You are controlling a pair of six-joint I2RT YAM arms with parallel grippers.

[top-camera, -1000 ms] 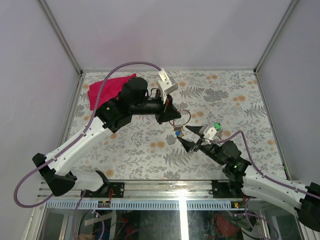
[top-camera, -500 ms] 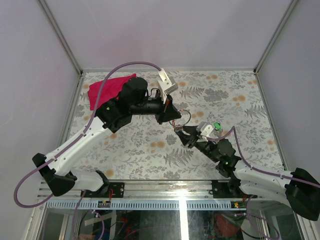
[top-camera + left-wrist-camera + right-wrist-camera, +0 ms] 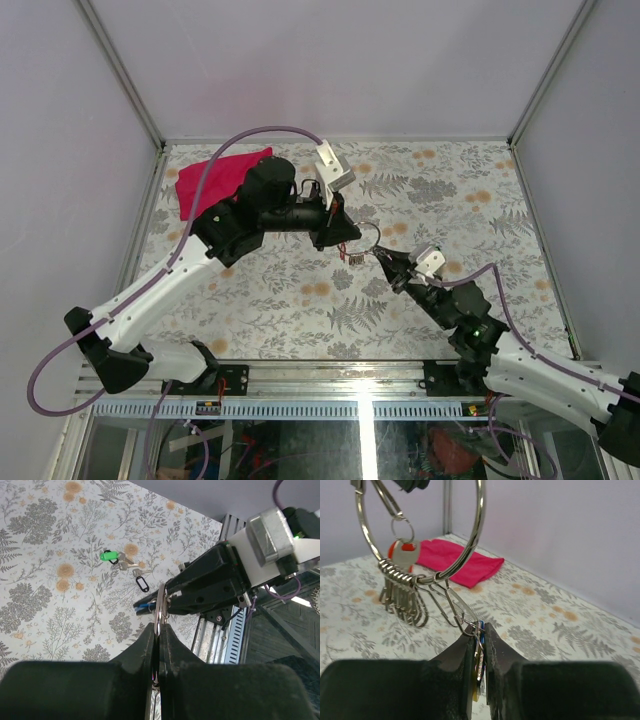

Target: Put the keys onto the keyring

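Right gripper (image 3: 385,260) has advanced and pinched a key (image 3: 478,685); left gripper (image 3: 159,630) clamps the keyring (image 3: 481,520). I expect a sideways tug could slip the thin key.

The keyring (image 3: 480,525) is polished silver metal wire, glossy, and its row of hanging clips (image 3: 402,602) has the same bright shine. My right claw (image 3: 480,635) and my left claw (image 3: 159,632) are matt black plastic, faintly grainy. The key (image 3: 478,670) pinched in my right claw shows a blue plastic edge. The far-left cloth (image 3: 457,562) is soft matt pink fabric. The desk (image 3: 545,625) wears a matt printed covering.
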